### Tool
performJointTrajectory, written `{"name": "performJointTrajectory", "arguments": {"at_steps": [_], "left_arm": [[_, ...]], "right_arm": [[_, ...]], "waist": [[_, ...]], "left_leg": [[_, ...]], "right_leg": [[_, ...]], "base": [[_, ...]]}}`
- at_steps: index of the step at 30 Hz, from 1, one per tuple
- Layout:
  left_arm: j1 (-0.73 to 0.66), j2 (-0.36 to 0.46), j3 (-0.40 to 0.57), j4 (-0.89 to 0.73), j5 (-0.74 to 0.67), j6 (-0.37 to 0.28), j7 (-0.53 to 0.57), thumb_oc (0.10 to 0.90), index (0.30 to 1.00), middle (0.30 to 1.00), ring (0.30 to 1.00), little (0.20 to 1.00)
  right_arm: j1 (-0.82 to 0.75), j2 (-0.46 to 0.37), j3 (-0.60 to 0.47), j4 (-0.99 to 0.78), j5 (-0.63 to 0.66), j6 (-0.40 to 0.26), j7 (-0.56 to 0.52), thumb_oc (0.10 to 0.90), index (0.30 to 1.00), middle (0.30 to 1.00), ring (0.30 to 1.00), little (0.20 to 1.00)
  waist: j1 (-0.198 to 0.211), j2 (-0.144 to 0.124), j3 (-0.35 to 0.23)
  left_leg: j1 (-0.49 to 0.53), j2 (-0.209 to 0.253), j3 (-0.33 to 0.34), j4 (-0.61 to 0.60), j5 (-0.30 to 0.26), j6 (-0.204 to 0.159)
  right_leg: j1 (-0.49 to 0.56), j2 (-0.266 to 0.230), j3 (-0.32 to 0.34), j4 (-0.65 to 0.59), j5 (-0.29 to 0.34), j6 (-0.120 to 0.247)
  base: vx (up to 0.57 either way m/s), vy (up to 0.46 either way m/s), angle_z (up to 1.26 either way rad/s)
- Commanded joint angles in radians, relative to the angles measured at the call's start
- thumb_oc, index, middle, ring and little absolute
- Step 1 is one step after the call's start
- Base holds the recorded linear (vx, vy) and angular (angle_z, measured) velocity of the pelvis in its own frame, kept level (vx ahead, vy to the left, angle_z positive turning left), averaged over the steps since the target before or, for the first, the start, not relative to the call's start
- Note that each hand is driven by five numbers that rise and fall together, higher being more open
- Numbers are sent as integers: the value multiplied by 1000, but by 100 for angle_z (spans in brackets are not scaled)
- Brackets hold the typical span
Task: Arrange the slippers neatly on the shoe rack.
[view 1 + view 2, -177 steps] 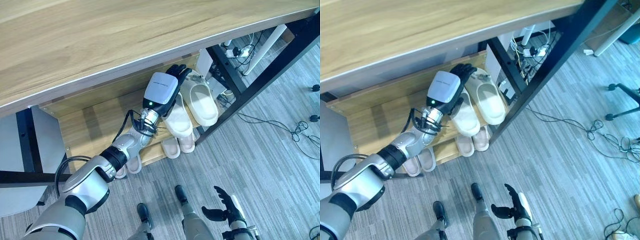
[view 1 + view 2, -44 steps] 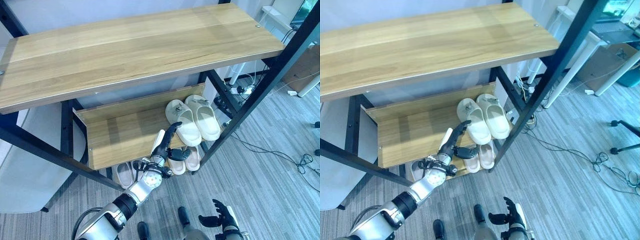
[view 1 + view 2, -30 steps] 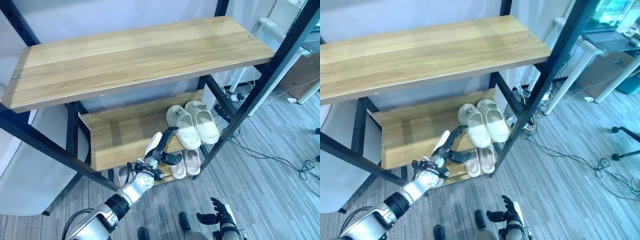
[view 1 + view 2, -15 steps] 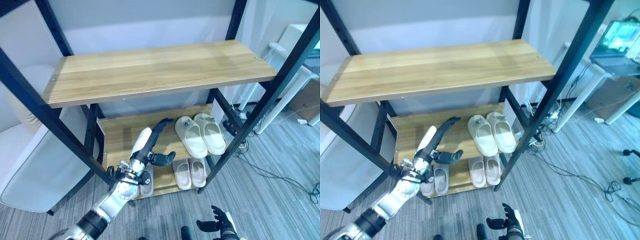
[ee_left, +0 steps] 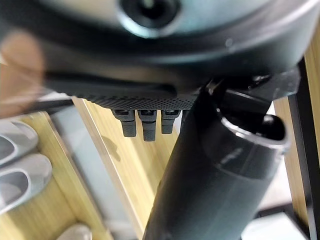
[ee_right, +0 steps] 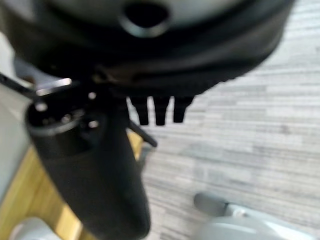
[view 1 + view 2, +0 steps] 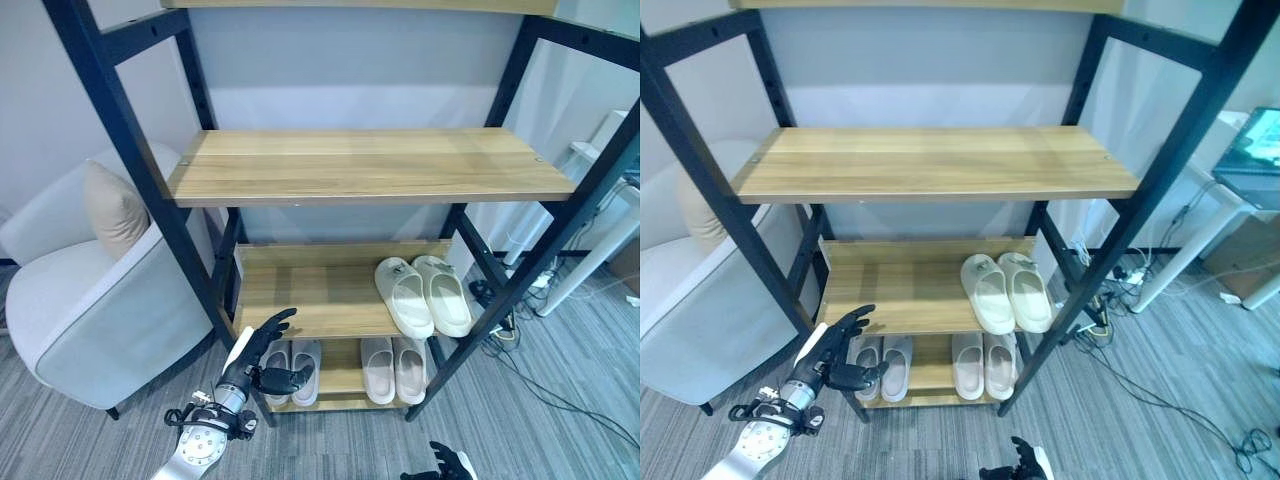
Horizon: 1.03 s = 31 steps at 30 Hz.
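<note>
The cream slippers (image 7: 422, 295) stand paired on the shoe rack's (image 7: 300, 300) middle shelf; the task looks finished. The left hand (image 7: 258, 360) and right hand (image 6: 150, 105) are spread, holding nothing.

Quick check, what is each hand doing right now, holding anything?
Left hand: open, fingers straight, holding nothing, in front of the shoe rack.
Right hand: open, fingers straight, holding nothing, over the floor.

The dark left hand (image 7: 262, 360) on its silver-grey arm is drawing back from the shoe rack, fingers straight, thumb spread, holding nothing; the dark right hand (image 7: 447, 464) is hanging low, fingers relaxed.
</note>
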Motion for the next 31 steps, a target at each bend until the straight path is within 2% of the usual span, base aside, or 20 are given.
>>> {"name": "performJointTrajectory", "arguments": {"at_steps": [1, 6, 11, 14, 17, 18, 19, 20, 22, 23, 24, 26, 31], "left_arm": [[-76, 23, 62, -74, -43, -103, -26, 800, 900, 900, 900, 900], [-64, 21, 53, 72, -30, -83, -50, 800, 900, 900, 900, 900], [-89, -61, 25, 301, 28, -65, -35, 800, 900, 900, 900, 900], [-122, -107, 6, 459, 115, -49, -4, 800, 900, 900, 900, 900], [-143, -120, -13, 530, 197, -45, 24, 800, 900, 900, 900, 900], [-152, -135, -19, 583, 209, -34, 23, 800, 900, 900, 900, 900], [-193, -170, -15, 761, 276, -18, 48, 800, 900, 900, 900, 900], [-195, -171, -15, 764, 276, -19, 49, 800, 900, 900, 900, 900], [-214, -195, 10, 868, 279, -3, 59, 800, 900, 900, 900, 900], [-215, -196, 10, 870, 279, -4, 59, 800, 900, 900, 900, 900], [-226, -221, 46, 962, 256, 13, 55, 800, 900, 900, 900, 900], [-232, -241, 81, 1042, 239, 28, 51, 800, 900, 900, 900, 900], [-231, -261, 160, 1172, 219, 76, 56, 800, 900, 900, 900, 900]], "right_arm": [[-37, 13, 2, 12, -16, -22, -1, 800, 900, 900, 900, 900], [-37, 2, 36, 22, -80, -13, 8, 800, 900, 900, 900, 900], [-34, 2, 17, 40, -42, -19, 24, 800, 900, 900, 900, 900], [-24, 3, 0, 52, -11, -25, 34, 800, 900, 900, 900, 900], [-16, 1, -3, 57, 3, -30, 40, 800, 900, 900, 900, 900], [-14, -2, -4, 61, 10, -32, 43, 800, 900, 900, 900, 900], [-18, -5, -9, 81, 29, -38, 50, 800, 900, 900, 900, 900], [-18, -6, -9, 81, 29, -38, 50, 800, 900, 900, 900, 900], [-21, -9, -19, 92, 49, -39, 56, 800, 900, 900, 900, 900], [-21, -9, -19, 92, 49, -39, 56, 800, 900, 900, 900, 900], [-27, -12, -33, 102, 71, -42, 61, 800, 900, 900, 900, 900], [-34, -14, -47, 112, 91, -40, 68, 800, 900, 900, 900, 900], [-57, -20, -67, 132, 117, -38, 86, 800, 900, 900, 900, 900]], "waist": [[20, -1, -12], [26, -5, -11], [14, -5, -6], [3, -3, -3], [-5, 0, -1], [-8, 1, 1], [-19, 4, -1], [-19, 4, 0], [-25, 6, -3], [-25, 7, -2], [-29, 9, -5], [-31, 10, -7], [-28, 11, -18]], "left_leg": [[6, -45, -19, 9, -76, 7], [8, -44, -26, 9, -73, 7], [9, -44, -24, 9, -71, 8], [10, -44, -21, 9, -71, 8], [11, -44, -19, 9, -72, 8], [11, -43, -17, 9, -72, 8], [10, -40, -9, 9, -72, 7], [10, -40, -8, 9, -73, 7], [10, -39, -2, 9, -73, 7], [10, -39, -2, 9, -73, 7], [9, -37, 4, 9, -73, 6], [9, -37, 9, 9, -73, 5], [18, -36, 15, 9, -80, 5]], "right_leg": [[21, 27, -62, 18, -94, 28], [22, 26, -70, 20, -93, 27], [21, 27, -67, 21, -93, 23], [18, 27, -65, 23, -92, 23], [15, 27, -62, 23, -91, 23], [14, 27, -61, 23, -90, 23], [8, 28, -52, 21, -88, 24], [8, 28, -52, 21, -88, 24], [4, 29, -45, 19, -86, 23], [4, 29, -45, 20, -86, 23], [1, 31, -39, 19, -86, 22], [0, 31, -36, 16, -85, 22], [3, 33, -28, 13, -88, 20]], "base": [[-18, 6, 10], [-5, -1, 1], [0, 0, 0], [0, 0, 0], [0, 0, 0], [0, 0, 0], [0, 0, 0], [-10, -1, -6], [-4, -4, -7], [3, -7, -4], [9, -4, -3], [16, -3, -7], [24, -2, -12]]}}
